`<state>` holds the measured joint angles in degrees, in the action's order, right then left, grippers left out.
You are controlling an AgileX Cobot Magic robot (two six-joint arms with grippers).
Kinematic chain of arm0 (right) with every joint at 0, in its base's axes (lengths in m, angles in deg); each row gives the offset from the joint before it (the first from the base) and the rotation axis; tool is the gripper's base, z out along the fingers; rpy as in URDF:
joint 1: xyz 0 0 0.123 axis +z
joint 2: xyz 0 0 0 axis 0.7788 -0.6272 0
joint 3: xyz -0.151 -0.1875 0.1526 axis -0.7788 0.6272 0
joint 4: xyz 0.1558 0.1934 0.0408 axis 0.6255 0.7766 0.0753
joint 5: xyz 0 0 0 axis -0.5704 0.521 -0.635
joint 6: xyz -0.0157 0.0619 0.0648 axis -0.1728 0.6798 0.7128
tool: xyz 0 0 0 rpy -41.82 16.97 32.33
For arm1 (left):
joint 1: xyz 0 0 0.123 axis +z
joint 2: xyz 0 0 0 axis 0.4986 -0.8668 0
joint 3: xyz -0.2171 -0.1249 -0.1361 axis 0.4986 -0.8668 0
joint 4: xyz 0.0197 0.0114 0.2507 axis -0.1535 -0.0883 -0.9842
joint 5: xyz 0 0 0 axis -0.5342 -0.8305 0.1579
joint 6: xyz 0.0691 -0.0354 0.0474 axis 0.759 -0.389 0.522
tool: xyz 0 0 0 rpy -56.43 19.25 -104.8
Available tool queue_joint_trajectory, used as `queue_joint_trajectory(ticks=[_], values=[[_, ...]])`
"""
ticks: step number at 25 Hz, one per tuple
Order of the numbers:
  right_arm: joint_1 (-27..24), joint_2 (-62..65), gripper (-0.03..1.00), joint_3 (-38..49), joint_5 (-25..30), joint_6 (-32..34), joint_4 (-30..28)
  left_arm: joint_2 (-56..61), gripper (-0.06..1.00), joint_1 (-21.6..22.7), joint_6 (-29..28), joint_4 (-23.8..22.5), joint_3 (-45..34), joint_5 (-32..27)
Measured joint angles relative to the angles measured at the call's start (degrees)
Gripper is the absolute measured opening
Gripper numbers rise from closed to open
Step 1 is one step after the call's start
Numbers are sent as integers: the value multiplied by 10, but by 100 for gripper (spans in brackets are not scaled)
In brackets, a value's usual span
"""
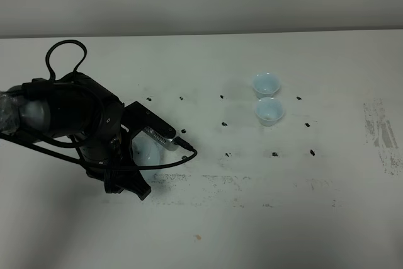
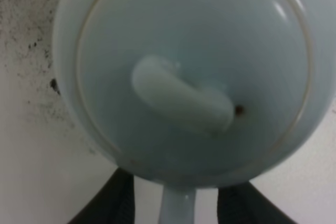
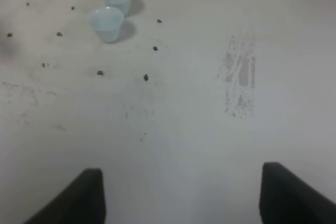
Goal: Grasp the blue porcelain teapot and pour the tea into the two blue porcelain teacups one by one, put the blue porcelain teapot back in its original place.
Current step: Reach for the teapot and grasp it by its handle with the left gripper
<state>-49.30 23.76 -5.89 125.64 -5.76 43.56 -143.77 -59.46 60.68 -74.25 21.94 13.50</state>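
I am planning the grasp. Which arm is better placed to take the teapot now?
Left. The left hand straddles the handle of the teapot, a finger on each side. The right hand is open above the table, seeing only the cups.

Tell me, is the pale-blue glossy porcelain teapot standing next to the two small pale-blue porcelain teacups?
No, the teapot sits under the left arm, well apart from the farther teacup and nearer teacup.

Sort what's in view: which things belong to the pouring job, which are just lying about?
Job: pale-blue glossy round-bellied porcelain teapot; far small pale-blue flared porcelain teacup; near matching teacup.
Lying about: small black dots; grey scuff patch; tiny orange speck.
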Motion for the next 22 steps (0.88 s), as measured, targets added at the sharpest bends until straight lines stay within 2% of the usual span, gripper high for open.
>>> queue_joint_trajectory(ticks=[22], values=[[0,0,59,0,0,0,0,0,36,0,3,1,0,0]])
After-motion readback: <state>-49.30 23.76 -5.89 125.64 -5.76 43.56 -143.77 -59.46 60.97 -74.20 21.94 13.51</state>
